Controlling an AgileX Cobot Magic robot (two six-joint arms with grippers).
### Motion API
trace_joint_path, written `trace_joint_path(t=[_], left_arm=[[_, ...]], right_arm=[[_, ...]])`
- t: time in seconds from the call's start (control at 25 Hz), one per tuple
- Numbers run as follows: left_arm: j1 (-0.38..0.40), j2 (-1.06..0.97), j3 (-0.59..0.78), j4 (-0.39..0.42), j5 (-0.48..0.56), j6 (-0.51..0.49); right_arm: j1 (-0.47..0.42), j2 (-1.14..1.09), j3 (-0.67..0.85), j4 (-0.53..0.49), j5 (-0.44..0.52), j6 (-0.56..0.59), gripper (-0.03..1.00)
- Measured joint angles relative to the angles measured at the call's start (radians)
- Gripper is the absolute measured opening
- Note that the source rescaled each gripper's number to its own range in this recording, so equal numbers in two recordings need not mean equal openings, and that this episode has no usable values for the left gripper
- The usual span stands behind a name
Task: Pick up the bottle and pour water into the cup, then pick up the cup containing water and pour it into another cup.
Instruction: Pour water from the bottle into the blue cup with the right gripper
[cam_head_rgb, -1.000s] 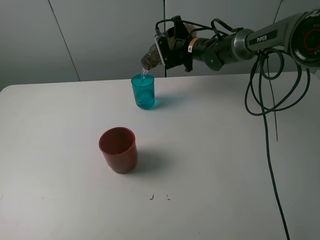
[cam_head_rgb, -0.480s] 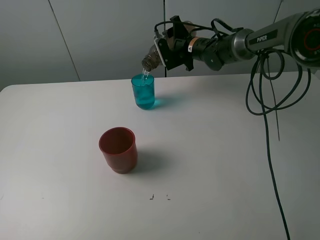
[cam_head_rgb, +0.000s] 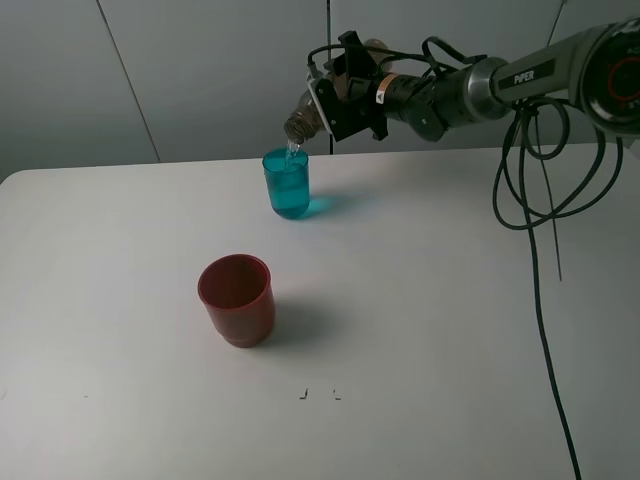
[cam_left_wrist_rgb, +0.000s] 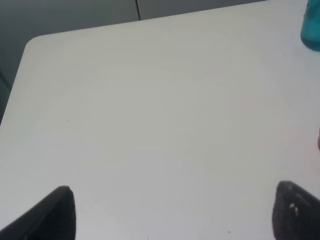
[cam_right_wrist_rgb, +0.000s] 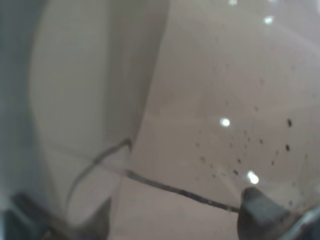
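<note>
In the exterior high view my right gripper (cam_head_rgb: 340, 103) is shut on the smoky grey-brown bottle (cam_head_rgb: 303, 115), held tipped with its neck down over the teal-blue cup (cam_head_rgb: 286, 184). A thin stream of water falls from the neck into the cup, which is nearly full. The dark red cup (cam_head_rgb: 237, 299) stands upright nearer the front, apart from both. The right wrist view is filled by the bottle's translucent wall (cam_right_wrist_rgb: 210, 115) between dark fingertips (cam_right_wrist_rgb: 257, 207). My left gripper (cam_left_wrist_rgb: 170, 212) is open and empty over bare table; the teal cup's edge (cam_left_wrist_rgb: 312, 31) shows at that frame's side.
The white table (cam_head_rgb: 420, 300) has a rounded far-left corner. Black cables (cam_head_rgb: 540, 200) hang from the right arm down over the table's right side. Two small dark marks (cam_head_rgb: 318, 394) lie near the front edge. A grey panelled wall stands behind.
The bottle stays tipped over the teal cup and water keeps pouring; the level in the cup has risen slightly. Nothing else has moved.
</note>
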Motion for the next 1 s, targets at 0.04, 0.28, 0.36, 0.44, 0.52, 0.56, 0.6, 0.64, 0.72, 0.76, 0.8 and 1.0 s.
trace_joint_path(t=[0.04,0.28,0.36,0.44,0.52,0.56,0.6,0.64,0.72,0.76,0.8,1.0], left_arm=[[0.0,0.0,0.0,0.0,0.0,0.0],[0.0,0.0,0.0,0.0,0.0,0.0],[0.0,0.0,0.0,0.0,0.0,0.0],[0.0,0.0,0.0,0.0,0.0,0.0],[0.0,0.0,0.0,0.0,0.0,0.0],[0.0,0.0,0.0,0.0,0.0,0.0],[0.0,0.0,0.0,0.0,0.0,0.0],[0.0,0.0,0.0,0.0,0.0,0.0],[0.0,0.0,0.0,0.0,0.0,0.0],[0.0,0.0,0.0,0.0,0.0,0.0],[0.0,0.0,0.0,0.0,0.0,0.0],[0.0,0.0,0.0,0.0,0.0,0.0]], right_arm=[[0.0,0.0,0.0,0.0,0.0,0.0,0.03],[0.0,0.0,0.0,0.0,0.0,0.0,0.03],[0.0,0.0,0.0,0.0,0.0,0.0,0.03],[0.0,0.0,0.0,0.0,0.0,0.0,0.03],[0.0,0.0,0.0,0.0,0.0,0.0,0.03],[0.0,0.0,0.0,0.0,0.0,0.0,0.03],[0.0,0.0,0.0,0.0,0.0,0.003,0.03],[0.0,0.0,0.0,0.0,0.0,0.014,0.03],[0.0,0.0,0.0,0.0,0.0,0.047,0.03],[0.0,0.0,0.0,0.0,0.0,0.061,0.03],[0.0,0.0,0.0,0.0,0.0,0.078,0.03],[0.0,0.0,0.0,0.0,0.002,0.155,0.03]])
